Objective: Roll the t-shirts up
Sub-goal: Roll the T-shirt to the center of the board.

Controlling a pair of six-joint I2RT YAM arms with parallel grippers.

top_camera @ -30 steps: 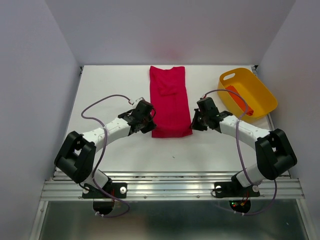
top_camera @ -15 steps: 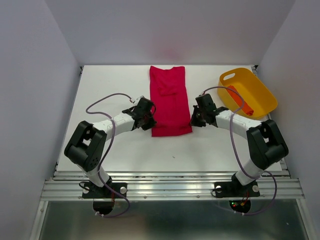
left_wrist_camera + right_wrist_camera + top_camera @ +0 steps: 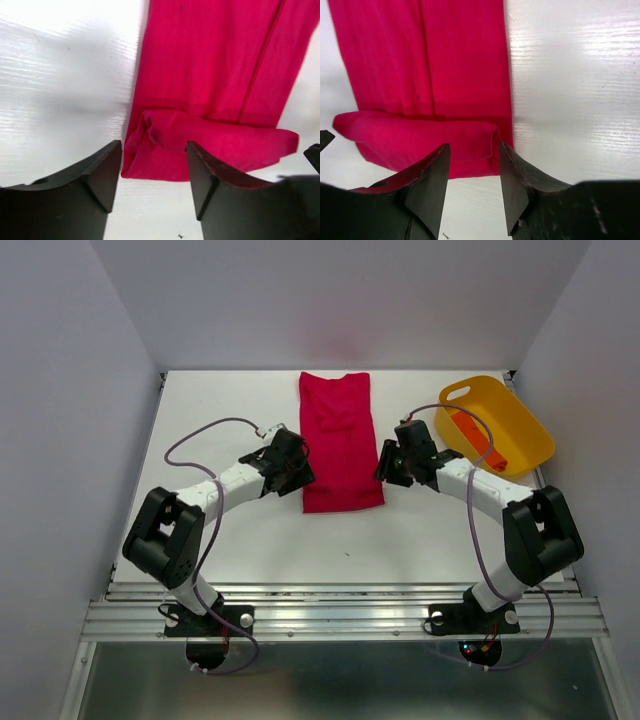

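Nothing can be read in any view: no lettering, label, brand mark or number shows on the crimson t-shirt [image 3: 340, 445], the orange-red t-shirt [image 3: 477, 437], the yellow tub [image 3: 530, 442] at two o'clock, the bench [image 3: 230, 405], the left pincer [image 3: 153, 147] or the right pincer [image 3: 475, 147].

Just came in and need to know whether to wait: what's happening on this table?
Two robot arms are rolling a crimson t-shirt, which lies folded into a long strip on the white table. Its near end is turned over once, the start of a roll. The left hand and right hand sit at that end's two corners, both open, gripping nothing. An orange-red roll lies in the yellow tub at the right.
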